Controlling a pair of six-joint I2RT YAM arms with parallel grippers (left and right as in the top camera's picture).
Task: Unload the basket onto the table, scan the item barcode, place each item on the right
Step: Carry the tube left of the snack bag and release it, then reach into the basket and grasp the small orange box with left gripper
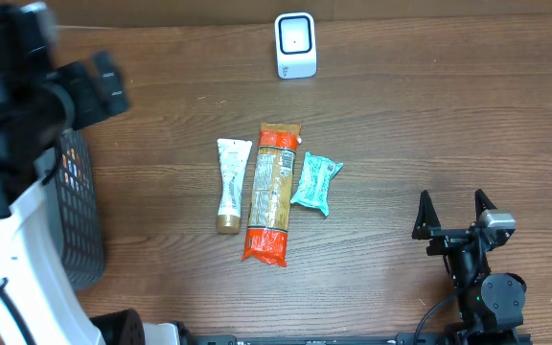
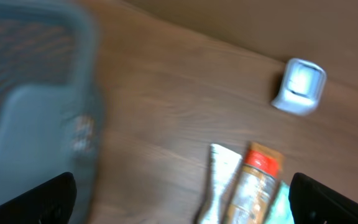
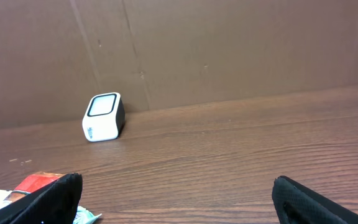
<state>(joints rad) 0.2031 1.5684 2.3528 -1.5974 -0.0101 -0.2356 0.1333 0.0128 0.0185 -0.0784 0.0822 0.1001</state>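
The wooden surface (image 1: 429,125) runs back to a brown board wall (image 3: 229,50). At left, by a grey basket (image 1: 80,220), the left end effector (image 2: 185,202) hangs open, empty. At centre lie a white tube (image 1: 231,185), a long orange packet (image 1: 272,192) and a teal pouch (image 1: 314,183), ungripped; the scanner (image 1: 295,44) stands behind them. Grip one item at its edges, barcode kept uncovered and turned toward the scanner. At right, the right end effector (image 1: 453,213) rests open.

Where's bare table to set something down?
Bare wood lies between the white cube scanner and the long orange-ended packet, and from the teal wrapper to the right gripper. Crowded: the white tube, that packet and the wrapper lie close together; the grey mesh basket takes the left edge.
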